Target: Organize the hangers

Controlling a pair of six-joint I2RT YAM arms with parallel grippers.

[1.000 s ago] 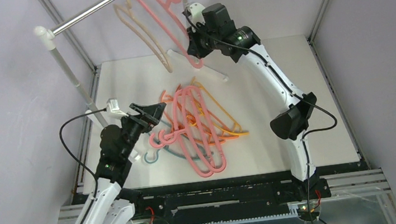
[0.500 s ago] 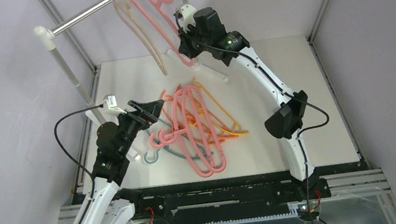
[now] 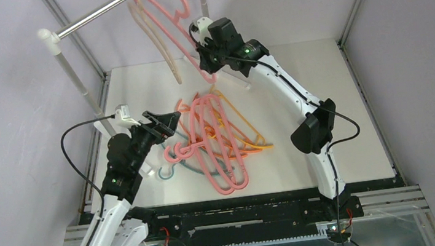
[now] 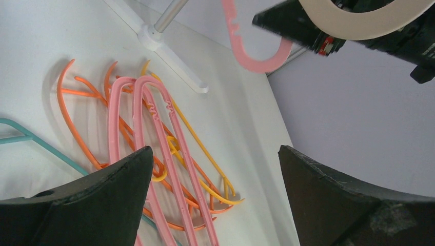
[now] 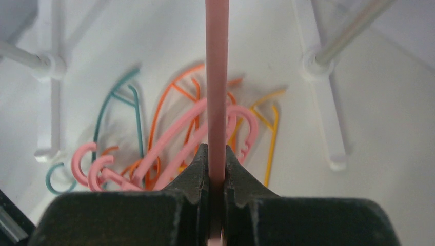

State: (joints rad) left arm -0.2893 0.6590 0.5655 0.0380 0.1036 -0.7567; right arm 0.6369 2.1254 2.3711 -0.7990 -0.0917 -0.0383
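- Right end effector (image 5: 216, 154) pinches the straight bar of a thin pink hanger (image 5: 216, 77).
- Left end effector (image 4: 214, 151) gapes wide over tangled, curved plastic hangers (image 3: 213, 136) on the white tabletop (image 3: 356, 113).

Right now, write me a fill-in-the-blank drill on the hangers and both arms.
The jaws of the right arm are shut on the raised hanger, coloured ____.
The jaws of the left arm stand ____.
The hung hanger on the rail is ____.
The pile's odd hanger, matching no other, is ____.
Missing: pink; open; beige; teal.
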